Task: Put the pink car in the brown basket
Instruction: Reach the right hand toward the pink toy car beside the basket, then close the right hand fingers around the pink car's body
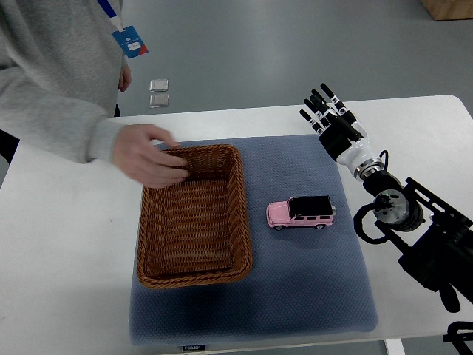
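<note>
A pink toy car (301, 212) with a black roof lies on the blue-grey mat (310, 288), just right of the brown wicker basket (157, 268). The basket holds nothing. My right hand (329, 113) hovers over the mat's far right corner, well beyond the car, its black-tipped fingers spread and holding nothing. Its arm comes in from the lower right. My left arm does not show.
A person in a grey sleeve reaches in from the upper left; the person's hand (148, 155) moves above the basket's far left corner. The mat lies on a white table (59, 251). Two small clear objects (159, 92) lie on the floor beyond the table.
</note>
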Controlling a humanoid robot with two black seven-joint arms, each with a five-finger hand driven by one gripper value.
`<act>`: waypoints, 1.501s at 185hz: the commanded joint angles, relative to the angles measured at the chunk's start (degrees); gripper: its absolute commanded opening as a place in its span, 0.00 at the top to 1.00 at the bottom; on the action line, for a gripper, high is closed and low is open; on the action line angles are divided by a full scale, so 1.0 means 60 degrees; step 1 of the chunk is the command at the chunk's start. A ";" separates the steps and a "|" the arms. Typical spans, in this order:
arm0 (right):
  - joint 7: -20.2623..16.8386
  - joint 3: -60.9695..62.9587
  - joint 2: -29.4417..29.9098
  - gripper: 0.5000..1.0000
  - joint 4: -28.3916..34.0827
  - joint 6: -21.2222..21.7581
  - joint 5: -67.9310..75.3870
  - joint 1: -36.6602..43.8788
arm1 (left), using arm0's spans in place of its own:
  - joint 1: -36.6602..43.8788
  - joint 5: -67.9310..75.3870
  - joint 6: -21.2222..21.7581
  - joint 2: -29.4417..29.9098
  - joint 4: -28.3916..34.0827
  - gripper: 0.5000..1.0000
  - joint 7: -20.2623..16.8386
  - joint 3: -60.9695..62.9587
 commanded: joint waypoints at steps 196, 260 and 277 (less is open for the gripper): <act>-0.1596 -0.8291 -0.4834 0.18 0.3648 0.0549 -0.8247 0.4681 | -0.0205 0.0000 -0.0116 0.0000 -0.0018 0.00 -0.0014 0.0000; -0.1670 -0.8306 -0.4746 0.18 0.3663 0.0095 -0.8818 0.3964 | -0.0220 0.0000 -0.0116 0.0000 0.0041 0.00 -0.0014 0.0000; -0.1670 -0.8320 -0.4746 0.18 0.3663 -0.0066 -0.9067 0.3758 | -0.0234 0.0000 -0.0116 0.0000 0.0055 0.00 -0.0014 0.0000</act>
